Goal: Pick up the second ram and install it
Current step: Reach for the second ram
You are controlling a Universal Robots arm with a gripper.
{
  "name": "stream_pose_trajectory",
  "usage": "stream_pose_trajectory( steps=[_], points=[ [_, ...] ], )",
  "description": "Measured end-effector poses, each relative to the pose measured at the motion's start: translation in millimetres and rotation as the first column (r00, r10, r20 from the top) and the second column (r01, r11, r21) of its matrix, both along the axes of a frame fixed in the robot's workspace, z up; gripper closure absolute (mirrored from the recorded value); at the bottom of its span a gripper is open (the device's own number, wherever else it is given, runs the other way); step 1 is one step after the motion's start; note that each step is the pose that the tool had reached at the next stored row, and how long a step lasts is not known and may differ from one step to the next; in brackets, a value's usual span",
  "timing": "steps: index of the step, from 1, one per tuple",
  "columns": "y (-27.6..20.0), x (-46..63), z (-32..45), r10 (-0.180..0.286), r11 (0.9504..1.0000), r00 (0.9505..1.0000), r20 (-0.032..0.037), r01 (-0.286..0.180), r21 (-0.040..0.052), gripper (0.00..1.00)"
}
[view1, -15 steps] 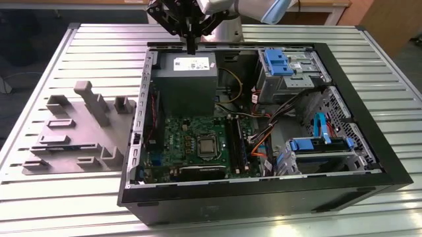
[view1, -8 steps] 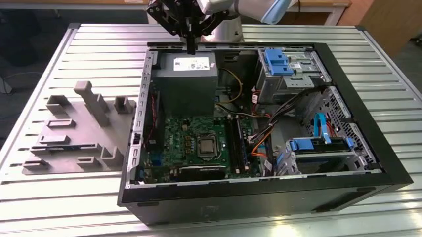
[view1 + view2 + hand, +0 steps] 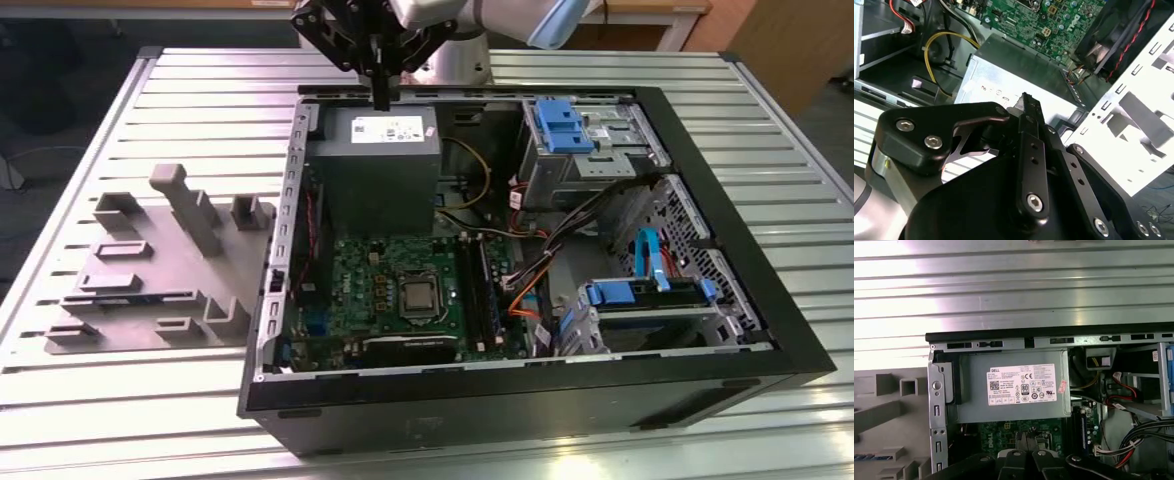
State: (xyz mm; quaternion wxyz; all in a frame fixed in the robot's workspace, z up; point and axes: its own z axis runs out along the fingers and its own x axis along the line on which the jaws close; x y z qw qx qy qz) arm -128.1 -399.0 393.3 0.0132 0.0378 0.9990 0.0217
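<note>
One end effector (image 3: pixel 383 92) hovers over the power supply (image 3: pixel 378 150), closed tight and empty. The second ram (image 3: pixel 130 297) lies slim and dark on the fixture (image 3: pixel 200 215).

- The claw (image 3: pixel 1026 100) was matt black, with glossy metal screws.
- Beneath it, the power supply (image 3: pixel 971 405) was dull grey metal, paper-labelled.
- The counter (image 3: pixel 1004 285) beyond it was ribbed, shiny metal.
</note>
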Motion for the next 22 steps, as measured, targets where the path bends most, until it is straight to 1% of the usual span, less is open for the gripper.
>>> stream_pose_trajectory(
  steps=[13,22],
  points=[
    [0.0,-17.4,-0.2,0.0,1.0,1.0,0.001,0.0,-0.0001,0.89],
    [0.0,-33.5,-0.5,0.0,1.0,1.0,0.0028,0.0,0.0,0.89]
  ],
)
